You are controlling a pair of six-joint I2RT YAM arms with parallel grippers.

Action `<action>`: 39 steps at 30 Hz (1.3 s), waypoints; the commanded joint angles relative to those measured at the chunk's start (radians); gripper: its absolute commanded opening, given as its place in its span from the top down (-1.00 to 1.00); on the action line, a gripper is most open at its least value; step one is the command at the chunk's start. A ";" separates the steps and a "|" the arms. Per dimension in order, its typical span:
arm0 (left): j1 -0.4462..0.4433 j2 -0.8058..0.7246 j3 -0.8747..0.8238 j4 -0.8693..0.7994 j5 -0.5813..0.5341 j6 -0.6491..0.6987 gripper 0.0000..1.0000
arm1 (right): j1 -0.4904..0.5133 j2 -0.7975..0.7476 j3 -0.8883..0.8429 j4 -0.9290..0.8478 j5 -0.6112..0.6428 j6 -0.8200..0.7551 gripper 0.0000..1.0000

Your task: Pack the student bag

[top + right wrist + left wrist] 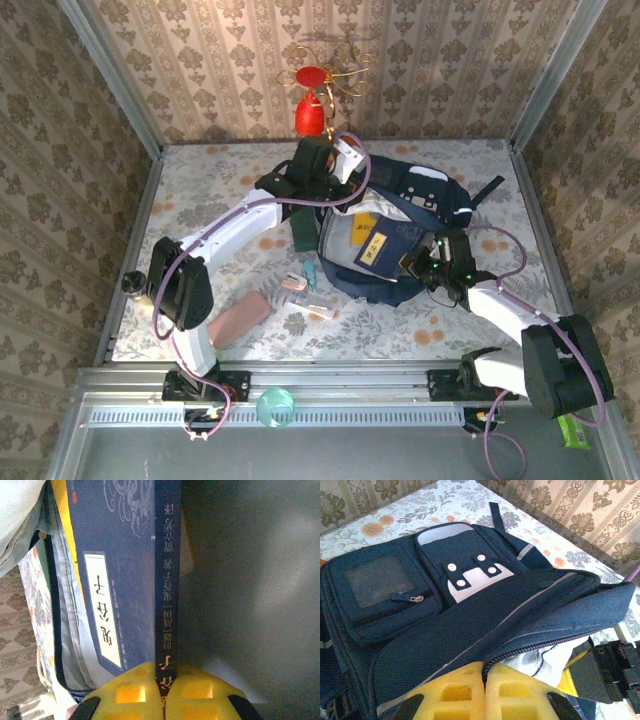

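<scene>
From above: finds the student bag [395, 285] flat on the flowered table [220, 190], centre right of frame, long axis roughly left to right, open mouth facing lower left, a black strap [488, 188] poking out at right. Puts the left gripper [340, 170] at the bag's upper left edge, the right gripper [428, 262] at its lower right, by a blue book [378, 248] in the mouth.

Left wrist: looks along the student bag [470, 625] toward the top of frame (front pockets up); shows the left gripper [484, 690] clamped shut on the zip edge.

Right wrist: shows the right gripper [161, 687] closed on the spine of the blue book [115, 580], running top to bottom of frame.
</scene>
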State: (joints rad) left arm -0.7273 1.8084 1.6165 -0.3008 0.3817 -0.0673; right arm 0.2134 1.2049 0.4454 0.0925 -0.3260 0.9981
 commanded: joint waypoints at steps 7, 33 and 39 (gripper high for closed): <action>-0.038 -0.098 0.079 0.063 -0.010 -0.015 1.00 | 0.067 0.003 0.070 0.088 0.197 0.132 1.00; -0.018 -0.116 -0.090 0.179 -0.046 -0.085 1.00 | 0.076 0.112 0.261 -0.102 0.328 -0.211 0.16; -0.009 -0.099 -0.163 0.229 -0.055 -0.115 1.00 | 0.077 -0.162 0.221 -0.396 0.212 -0.365 0.04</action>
State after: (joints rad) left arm -0.7471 1.7416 1.4750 -0.1387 0.3504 -0.1471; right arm 0.2890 1.1484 0.6765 -0.1326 -0.0620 0.7624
